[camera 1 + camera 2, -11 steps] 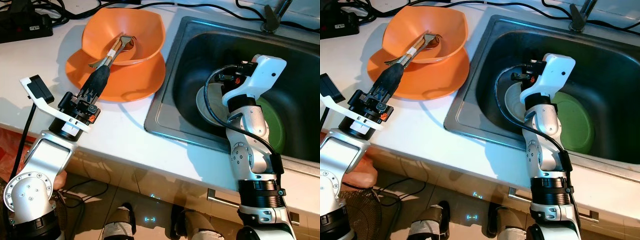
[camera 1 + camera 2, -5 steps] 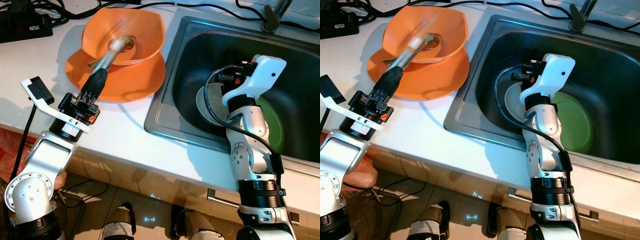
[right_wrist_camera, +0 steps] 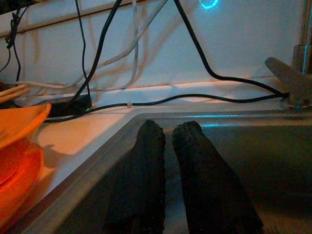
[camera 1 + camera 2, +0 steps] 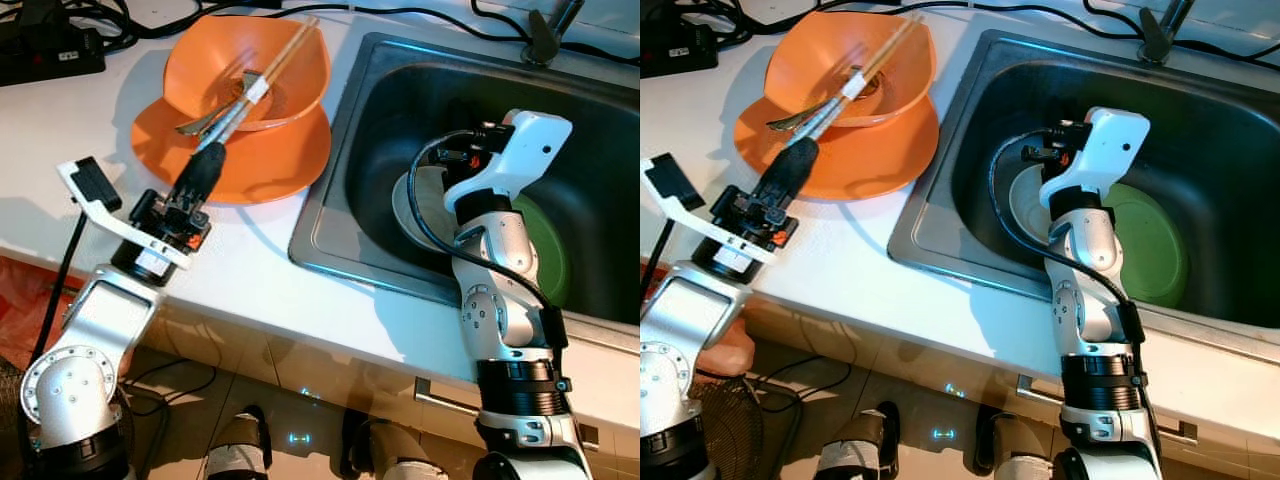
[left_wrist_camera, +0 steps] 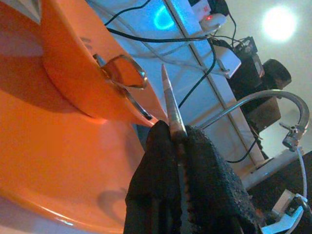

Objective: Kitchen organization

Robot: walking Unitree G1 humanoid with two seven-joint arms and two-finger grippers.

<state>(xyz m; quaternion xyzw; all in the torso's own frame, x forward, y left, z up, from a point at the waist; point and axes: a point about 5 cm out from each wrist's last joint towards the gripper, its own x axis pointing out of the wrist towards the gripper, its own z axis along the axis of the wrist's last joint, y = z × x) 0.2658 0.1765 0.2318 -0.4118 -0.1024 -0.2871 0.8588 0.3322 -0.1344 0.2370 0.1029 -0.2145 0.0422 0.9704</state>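
My left gripper (image 4: 212, 152) is shut on a pair of wooden chopsticks (image 4: 268, 72). They are held above the orange bowl (image 4: 295, 75) and point toward its far rim. The bowl stands on an orange plate (image 4: 285, 160) on the white counter. A metal spoon (image 4: 205, 118) lies inside the bowl; the left wrist view shows this spoon (image 5: 124, 73) beside the chopsticks (image 5: 170, 102). My right gripper (image 3: 168, 141) is slightly open and empty above the sink (image 4: 330, 215), over a pale plate (image 4: 412, 210) and beside a green plate (image 4: 548, 255).
Black cables and a power strip (image 4: 50, 50) run along the back of the counter. The faucet (image 4: 545, 30) stands behind the sink. A person's shoes (image 4: 240, 440) are on the floor below the counter edge.
The left gripper has lifted the chopsticks out of the bowl's middle and swung them toward its far rim. The spoon stayed in the bowl. The right arm has not moved.
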